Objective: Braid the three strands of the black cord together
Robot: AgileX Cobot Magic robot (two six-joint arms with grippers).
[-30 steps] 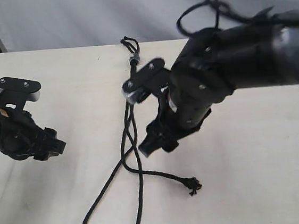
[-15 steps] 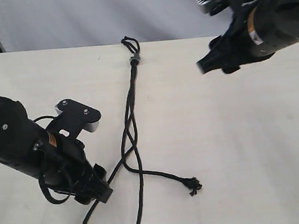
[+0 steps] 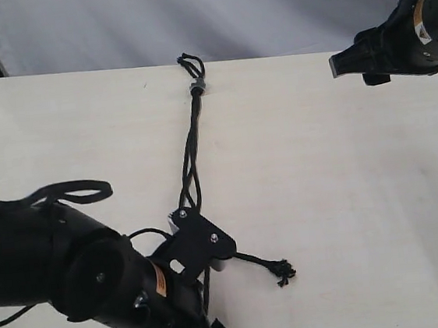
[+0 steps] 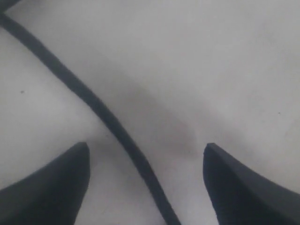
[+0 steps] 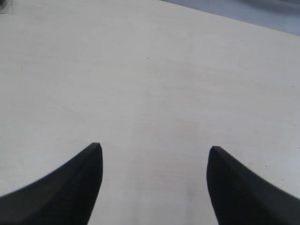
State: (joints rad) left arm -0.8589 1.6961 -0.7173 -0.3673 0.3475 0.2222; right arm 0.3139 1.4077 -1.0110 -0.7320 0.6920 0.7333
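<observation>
The pale wooden table [image 3: 348, 197] fills most of the frame. At lower left, the bulky black left gripper [image 4: 145, 150] stands spread, with one thin black strand [image 4: 93, 101] lying unclamped between its fingers. At upper right, the right gripper [image 5: 154, 149] gapes over bare wood, holding nothing. The thin black woven cord [image 3: 192, 135] runs from its small grey clip [image 3: 197, 85] at top centre down the middle.

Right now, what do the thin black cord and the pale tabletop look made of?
Thin black cord: woven fibre, likely synthetic, matte; its frayed tip shows loose threads. Pale tabletop: light wood or laminate, matte, with faint grain streaks.
</observation>
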